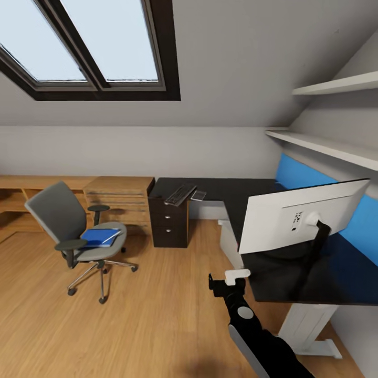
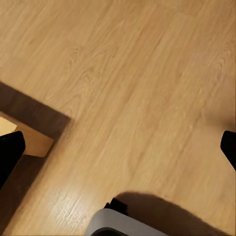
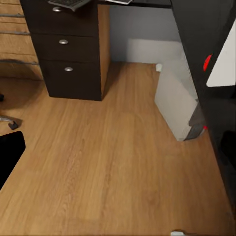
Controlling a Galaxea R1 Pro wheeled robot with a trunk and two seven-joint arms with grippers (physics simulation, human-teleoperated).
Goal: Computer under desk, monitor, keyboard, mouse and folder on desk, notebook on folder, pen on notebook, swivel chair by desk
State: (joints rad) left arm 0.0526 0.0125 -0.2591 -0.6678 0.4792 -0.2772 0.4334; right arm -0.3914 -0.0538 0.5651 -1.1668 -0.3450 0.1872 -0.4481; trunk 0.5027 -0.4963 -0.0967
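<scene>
Closest to me, I am looking down the black right arm, and its right gripper point(image 1: 227, 280) is hanging over the wooden plank floor point(image 1: 147, 315) just beside the front edge of the black L-shaped desk point(image 1: 315, 283). In the right wrist view its two black fingertips point(image 3: 10, 152) are sitting at opposite edges of the frame with bare floor between them, so I am reading the fingers as spread and holding nothing. The left gripper point(image 2: 118, 147) is pointing down at the floor in the left wrist view, its fingers likewise spread wide and empty.

On the near wing of the desk, the large thin flat monitor point(image 1: 299, 215) is standing on its black stand, showing me its pale back. Under the desk, a boxy light grey computer tower point(image 3: 179, 101) is resting on the floor beside the white leg.

Further off to the left, the grey padded swivel chair with black armrests point(image 1: 58, 215) is standing well apart from the desk, and the flat bright blue folder point(image 1: 98, 237) is lying on its seat.

On the far wing, above the black drawer unit point(image 1: 169, 223), the slim black keyboard point(image 1: 180, 194) is lying with a thin dark grey notebook point(image 1: 199, 195) just beside it. Behind the chair, a light wooden dresser point(image 1: 118, 202) is standing against the wall.
</scene>
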